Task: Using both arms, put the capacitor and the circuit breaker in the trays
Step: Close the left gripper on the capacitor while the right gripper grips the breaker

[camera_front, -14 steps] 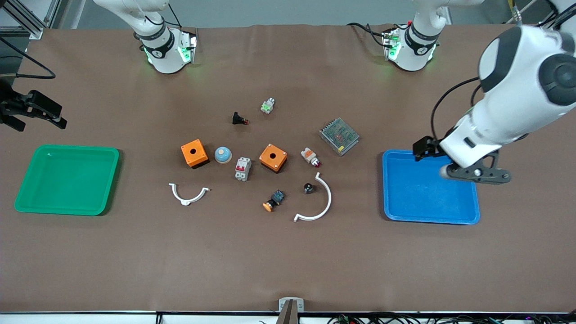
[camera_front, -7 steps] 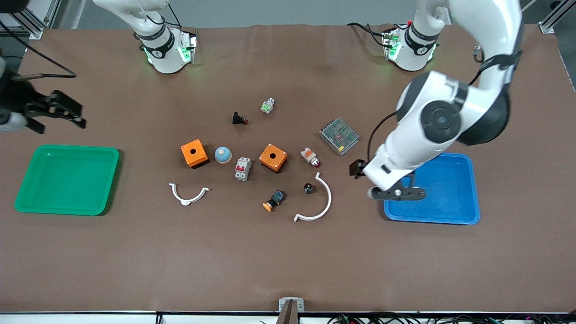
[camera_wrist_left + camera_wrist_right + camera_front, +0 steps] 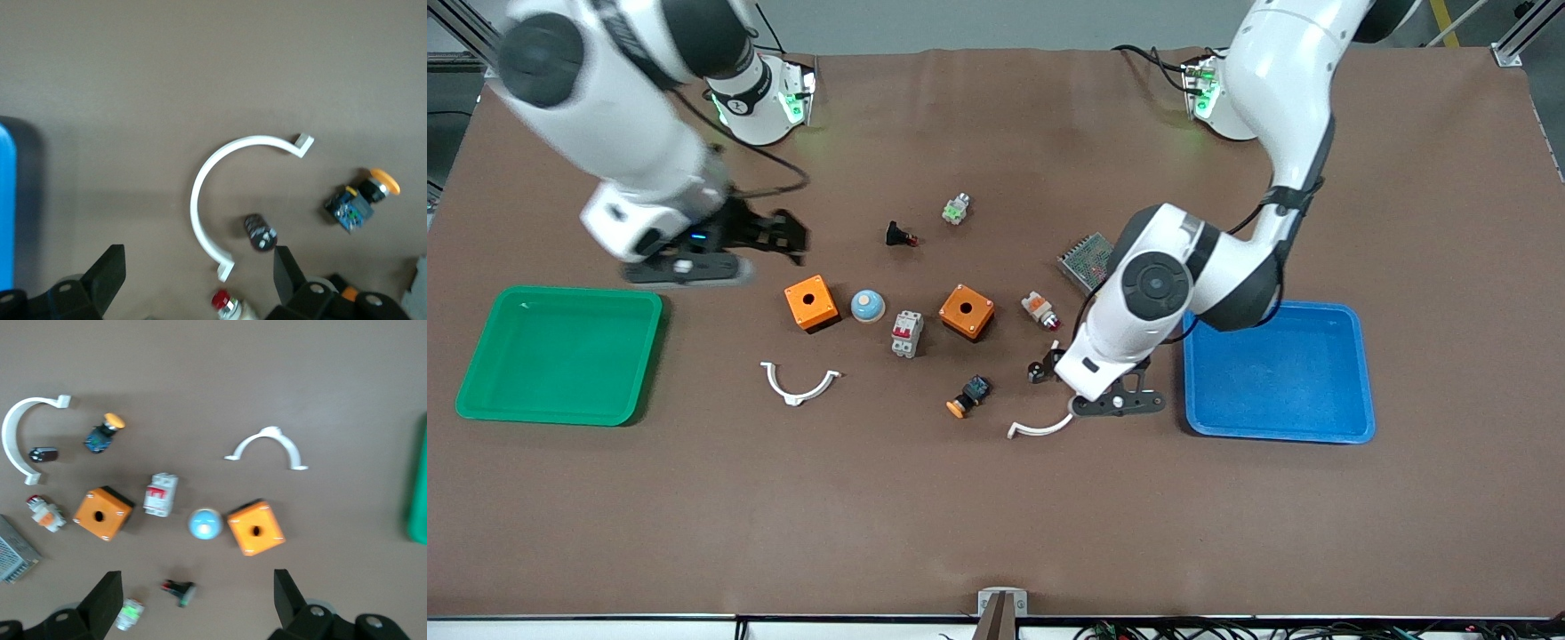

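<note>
- Two white arms reach over the brown desk [image 3: 978,524], each with a black hand.
- The left hand [image 3: 1049,369] is over the white half-ring clip [image 3: 1040,429], high above the capacitor [image 3: 1037,371]; its fingers [image 3: 107,270] are spread wide and hold nothing.
- The capacitor lies on the desk inside the curve of this clip, near the orange-capped push button [image 3: 967,396].
- The right hand [image 3: 783,236] is over bare desk, above the green tray [image 3: 480,373] end; its fingers [image 3: 107,593] are spread and empty.
- The circuit breaker [image 3: 906,333] lies between two orange boxes [image 3: 811,302], beside a blue dome [image 3: 867,305].
- The blue tray [image 3: 1352,427] is at the left arm's end.
</note>
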You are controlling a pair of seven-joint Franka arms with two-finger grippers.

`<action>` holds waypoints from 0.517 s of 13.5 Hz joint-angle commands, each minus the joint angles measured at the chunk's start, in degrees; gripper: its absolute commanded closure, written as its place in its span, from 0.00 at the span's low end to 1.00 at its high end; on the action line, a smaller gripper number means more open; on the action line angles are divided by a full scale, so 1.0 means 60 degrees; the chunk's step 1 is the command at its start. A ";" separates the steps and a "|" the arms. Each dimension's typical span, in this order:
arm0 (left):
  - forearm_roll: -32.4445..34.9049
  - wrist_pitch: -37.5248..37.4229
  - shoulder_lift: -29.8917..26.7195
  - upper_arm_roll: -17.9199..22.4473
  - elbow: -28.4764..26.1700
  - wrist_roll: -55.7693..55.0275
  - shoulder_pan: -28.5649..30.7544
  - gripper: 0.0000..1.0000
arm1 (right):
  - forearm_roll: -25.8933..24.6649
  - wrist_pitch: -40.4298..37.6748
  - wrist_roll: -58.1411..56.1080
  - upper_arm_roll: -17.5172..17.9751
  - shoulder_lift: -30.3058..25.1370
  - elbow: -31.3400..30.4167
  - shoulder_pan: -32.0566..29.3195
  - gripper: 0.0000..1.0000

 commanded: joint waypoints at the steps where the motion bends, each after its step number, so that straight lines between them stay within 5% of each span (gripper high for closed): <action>1: 0.0049 0.0329 0.0610 0.0776 0.0566 -0.0711 -0.0932 0.05 | 0.0211 0.1289 0.0451 -0.0126 0.0456 -0.0748 0.0704 0.00; 7: 0.0049 0.0711 0.1255 0.0778 0.0551 -0.1181 -0.1329 0.17 | 0.0211 0.4058 0.1228 -0.0126 0.2667 -0.1175 0.1087 0.00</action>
